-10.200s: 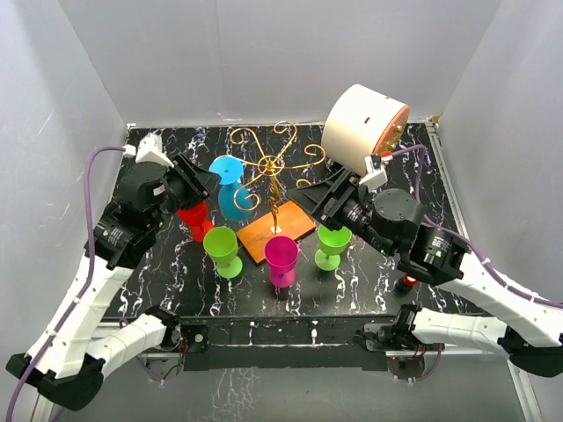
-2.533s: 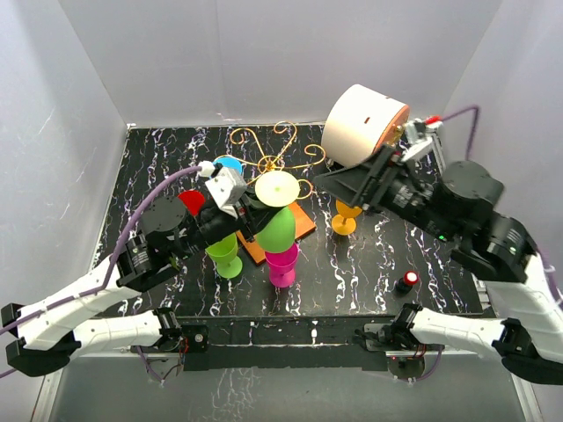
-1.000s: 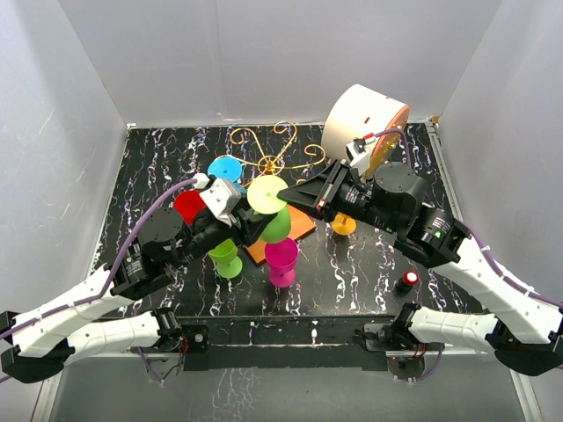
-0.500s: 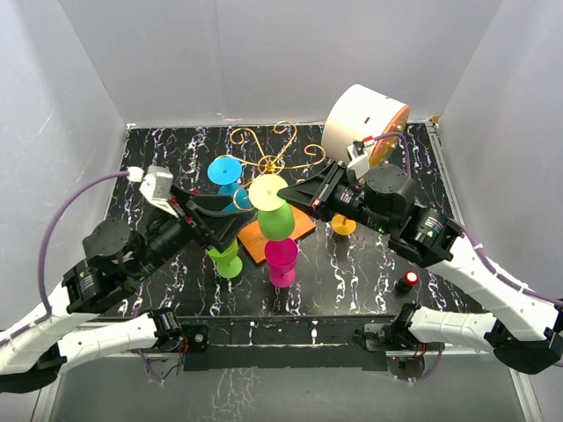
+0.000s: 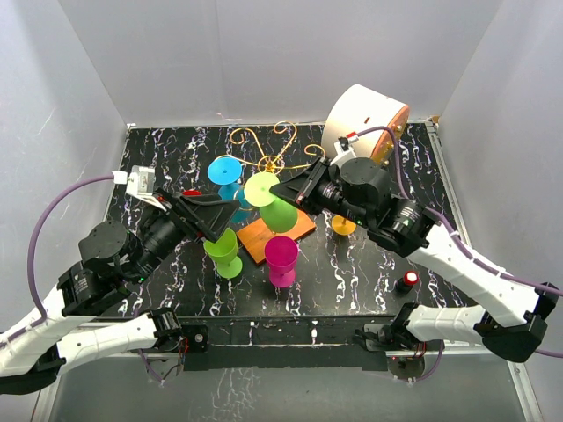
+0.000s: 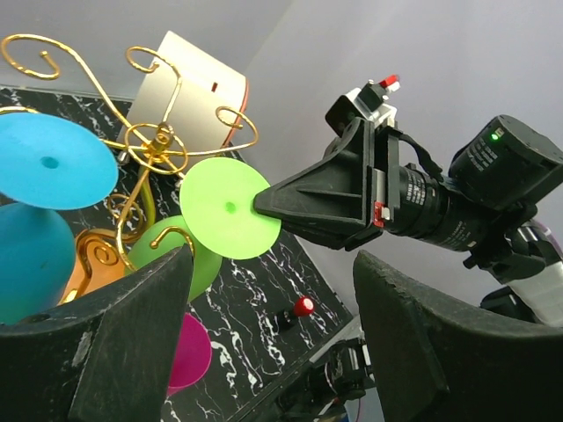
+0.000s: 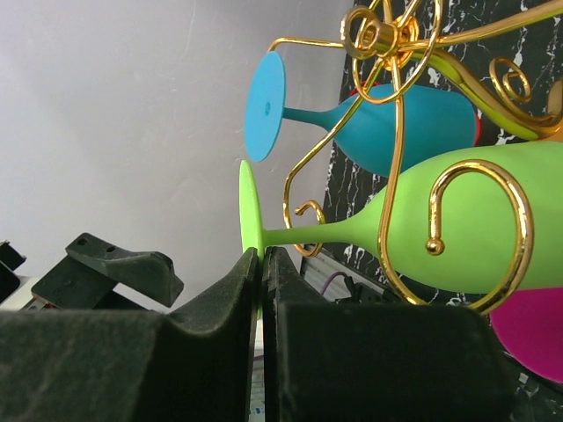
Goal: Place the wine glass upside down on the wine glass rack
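The right gripper is carrying the green glass foot-up and tilted, its stem not yet in a scroll hook. The right jaws are pinching the foot's rim, probably guiding it to a hook before release. The left jaws are gaping wide, holding nothing and hanging clear.

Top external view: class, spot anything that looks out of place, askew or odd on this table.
The large white cylinder lies tipped over at the back right corner, beside the wine glass rack, its round face turned sideways. Nothing looks spilled or broken.
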### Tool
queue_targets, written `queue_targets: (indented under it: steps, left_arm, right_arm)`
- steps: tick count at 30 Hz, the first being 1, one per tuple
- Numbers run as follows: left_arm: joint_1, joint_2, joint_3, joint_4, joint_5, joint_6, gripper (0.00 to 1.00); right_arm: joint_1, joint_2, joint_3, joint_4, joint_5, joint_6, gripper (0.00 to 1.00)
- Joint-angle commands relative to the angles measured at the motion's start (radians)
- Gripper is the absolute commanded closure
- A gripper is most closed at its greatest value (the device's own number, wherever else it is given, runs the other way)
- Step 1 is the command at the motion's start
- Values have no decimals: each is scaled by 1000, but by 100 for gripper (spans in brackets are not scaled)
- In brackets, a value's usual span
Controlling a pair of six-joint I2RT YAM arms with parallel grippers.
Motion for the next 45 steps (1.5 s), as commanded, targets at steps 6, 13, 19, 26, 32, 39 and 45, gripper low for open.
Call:
queue_targets:
  steps: [6,13,19,26,32,39,45]
  left_arm:
    - [-2,-24,-9,-80,-163,-98,28]
    - [-2,-46,-44,-96,-223,-125,28]
    - [-2,-53,-45,-131,-269,-139,28]
    - [-2,-86,-65,-143,-303,-161,27]
    - [-2,-88,-61,-147,-319,-156,27]
    - [-2,-87,-58,-149,-335,-149,27]
    - [-2,-91,-58,-158,-343,-149,26]
  right_arm:
    - [3,42,99,61,16,-42,100]
    - [3,77,116,84,20,-47,100]
    - [3,112,133,104,0,-53,100]
    - [3,162,180,97,-50,-79,100]
    - [3,193,195,96,-113,-88,100]
    - [3,200,190,94,-159,-100,100]
    - [3,185,176,68,-164,-110,100]
